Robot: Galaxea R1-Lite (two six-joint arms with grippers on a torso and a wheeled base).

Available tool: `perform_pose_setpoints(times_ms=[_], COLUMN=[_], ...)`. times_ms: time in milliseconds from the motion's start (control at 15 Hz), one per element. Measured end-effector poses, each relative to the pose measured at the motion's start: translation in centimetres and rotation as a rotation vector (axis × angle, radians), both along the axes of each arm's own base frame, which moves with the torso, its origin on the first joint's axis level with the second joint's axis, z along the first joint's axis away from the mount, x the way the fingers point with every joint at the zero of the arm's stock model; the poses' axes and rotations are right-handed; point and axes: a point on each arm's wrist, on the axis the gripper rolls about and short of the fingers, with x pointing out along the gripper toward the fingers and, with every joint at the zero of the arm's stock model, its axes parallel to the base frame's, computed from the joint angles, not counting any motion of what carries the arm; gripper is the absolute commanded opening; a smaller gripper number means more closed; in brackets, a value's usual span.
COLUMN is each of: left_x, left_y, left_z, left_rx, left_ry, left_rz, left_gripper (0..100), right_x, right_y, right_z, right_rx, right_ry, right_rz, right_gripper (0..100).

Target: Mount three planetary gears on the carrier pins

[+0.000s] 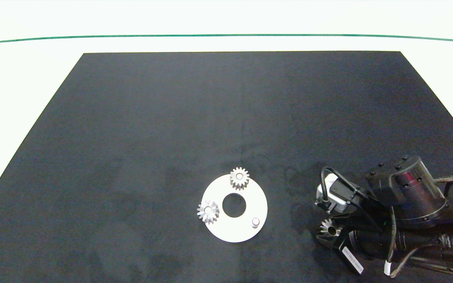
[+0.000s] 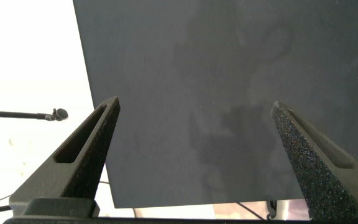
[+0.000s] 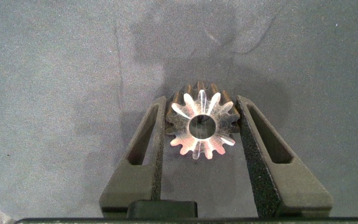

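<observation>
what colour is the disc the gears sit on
White, a flat ring-shaped disc with a round centre hole, lying on the dark mat. It shows best in the head view.

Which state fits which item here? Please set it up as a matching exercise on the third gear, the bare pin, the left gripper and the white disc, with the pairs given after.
Items
1. third gear
2. bare pin
3. left gripper
4. white disc

States
A. open over the dark mat, holding nothing
B. carries two seated gears
C. clamped between the right gripper's fingers, to the right of the disc
D. stands with no gear on it, on the disc's side towards the right gripper

Pairs: 1-C, 2-D, 3-A, 4-B
</observation>
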Motion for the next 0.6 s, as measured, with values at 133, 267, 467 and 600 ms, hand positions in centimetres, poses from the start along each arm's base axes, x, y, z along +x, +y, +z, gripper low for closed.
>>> perform_pose_setpoints(times_ms=[133, 267, 467, 600], left_x=[0.0, 0.0, 0.0, 0.0], left_y=[0.0, 0.0, 0.0, 0.0], left_z=[0.0, 0.0, 0.0, 0.0], left_rx=[0.0, 0.0, 0.0, 0.0], left_ry=[0.0, 0.0, 0.0, 0.0], left_rz=[0.0, 0.0, 0.001, 0.001], left_gripper=[100, 100, 100, 100], right_x=[0.0, 0.01, 0.0, -0.01], right_y=[0.0, -0.03, -0.1, -0.11], right_z=[0.0, 0.0, -0.05, -0.09], right_rx=[-0.001, -0.001, -0.001, -0.002], right_ry=[0.0, 0.0, 0.002, 0.003], right_rz=[0.0, -0.001, -0.003, -0.003], right_gripper=[28, 25, 19, 15])
